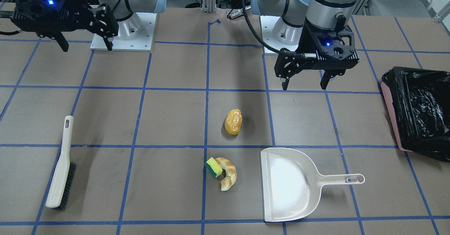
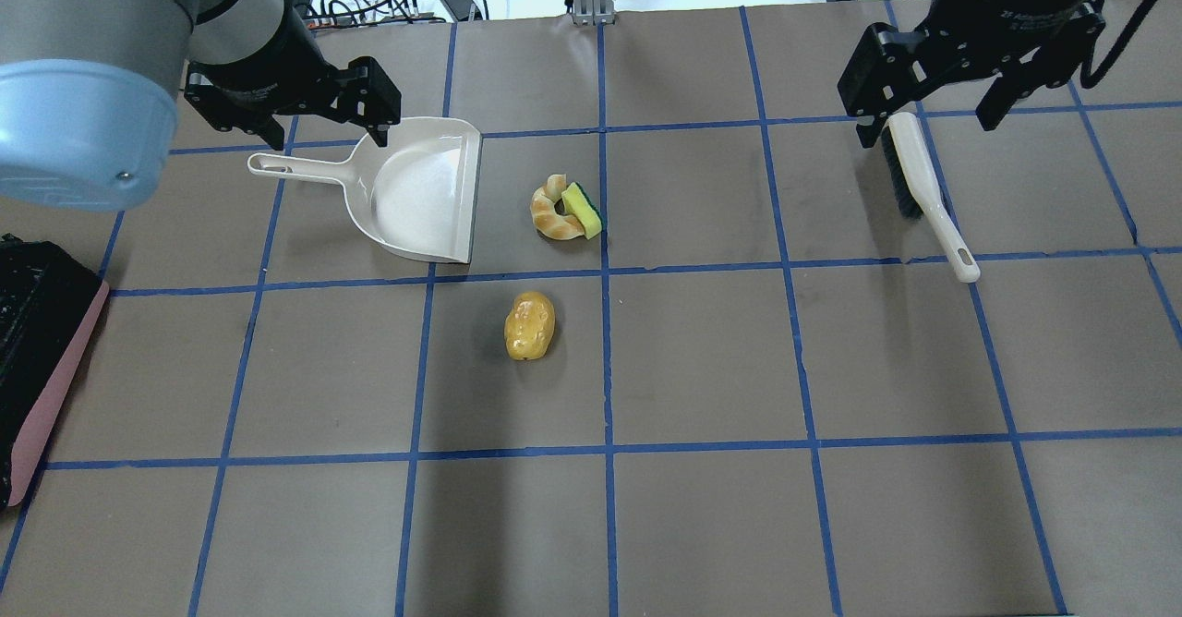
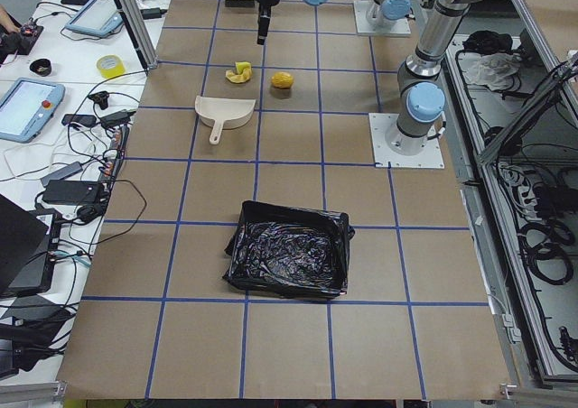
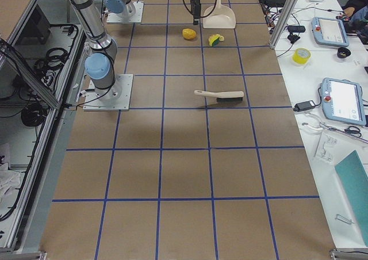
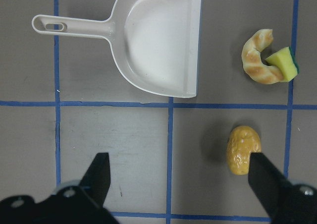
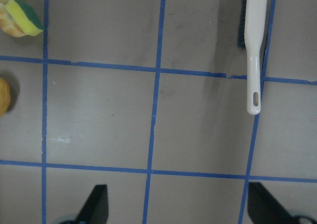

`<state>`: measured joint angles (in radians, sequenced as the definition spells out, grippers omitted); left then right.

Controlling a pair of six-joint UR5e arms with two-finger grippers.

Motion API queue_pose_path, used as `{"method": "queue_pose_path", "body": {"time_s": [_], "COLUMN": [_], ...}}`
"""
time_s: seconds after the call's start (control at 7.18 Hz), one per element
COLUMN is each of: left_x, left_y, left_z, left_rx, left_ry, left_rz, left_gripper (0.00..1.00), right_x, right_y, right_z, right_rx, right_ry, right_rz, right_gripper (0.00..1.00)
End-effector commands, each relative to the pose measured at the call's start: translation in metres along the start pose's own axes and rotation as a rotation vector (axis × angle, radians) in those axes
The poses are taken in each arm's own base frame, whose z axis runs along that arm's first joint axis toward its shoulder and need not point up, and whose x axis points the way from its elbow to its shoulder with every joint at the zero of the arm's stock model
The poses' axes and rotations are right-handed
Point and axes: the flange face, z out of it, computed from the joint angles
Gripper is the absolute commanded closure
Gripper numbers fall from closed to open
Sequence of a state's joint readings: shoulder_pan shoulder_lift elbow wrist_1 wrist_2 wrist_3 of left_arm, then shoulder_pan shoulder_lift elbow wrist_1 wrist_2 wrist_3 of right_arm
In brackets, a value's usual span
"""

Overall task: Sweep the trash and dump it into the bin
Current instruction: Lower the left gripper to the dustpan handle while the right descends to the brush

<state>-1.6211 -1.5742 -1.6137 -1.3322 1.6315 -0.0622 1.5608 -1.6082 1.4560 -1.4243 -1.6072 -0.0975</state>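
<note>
The trash lies mid-table. A glossy yellow-brown potato lump (image 1: pixel 233 121) (image 2: pixel 529 325) (image 5: pixel 242 149) sits alone. A tan croissant (image 1: pixel 227 177) (image 2: pixel 552 215) touches a yellow-and-green sponge (image 1: pixel 213 167) (image 2: pixel 583 210) just beside the mouth of the cream dustpan (image 1: pixel 288 184) (image 2: pixel 425 187). The pink bin (image 1: pixel 391 117) (image 2: pixel 55 386) with its black bag stands at the table's left end. My left gripper (image 1: pixel 304 86) (image 2: pixel 330 141) (image 5: pixel 183 184) hangs open and empty above the table near the dustpan. My right gripper (image 1: pixel 87 48) (image 2: pixel 928 132) (image 6: pixel 178 204) hangs open and empty above the brush (image 1: pixel 61 164) (image 2: pixel 928 192).
The brush handle (image 6: pixel 257 45) points toward the robot, with the dark bristles at its far end. The dustpan handle (image 5: pixel 54 25) points toward the bin side. Blue tape lines grid the brown table. Tablets and cables lie on the white bench beyond the far edge.
</note>
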Motion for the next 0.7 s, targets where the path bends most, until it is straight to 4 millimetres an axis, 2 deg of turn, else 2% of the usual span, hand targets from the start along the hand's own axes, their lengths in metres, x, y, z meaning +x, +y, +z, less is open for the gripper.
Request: {"method": "queue_pose_path", "body": {"time_s": [0.0,0.14,0.28,0.42,0.56], "left_x": [-0.001,-0.003,-0.005,-0.007,-0.006], "left_y": [-0.006,-0.004,0.003,0.004,0.006], "left_z": [0.007,0.009,-0.009,-0.009,-0.005], "left_rx": [-0.006,-0.009,0.006,-0.008,-0.023], "left_ry": [0.028,0.008,0.007,0.006,0.008], "left_rz": [-0.008,-0.003,-0.001,0.002,0.004], "left_gripper": [0.00,0.00,0.00,0.00,0.00], "right_x": [-0.002,0.000,0.007,0.014,0.034], "right_y": [-0.001,-0.001,0.000,-0.005,-0.029], "right_z": [0.001,0.005,0.008,0.011,0.041], "right_rx": [0.002,-0.009,-0.026,-0.022,-0.065], "right_ry": [-0.016,0.001,-0.002,-0.005,-0.012], "right_rz": [0.003,0.041,0.054,0.061,0.059], "right_gripper": [0.00,0.00,0.00,0.00,0.00]}}
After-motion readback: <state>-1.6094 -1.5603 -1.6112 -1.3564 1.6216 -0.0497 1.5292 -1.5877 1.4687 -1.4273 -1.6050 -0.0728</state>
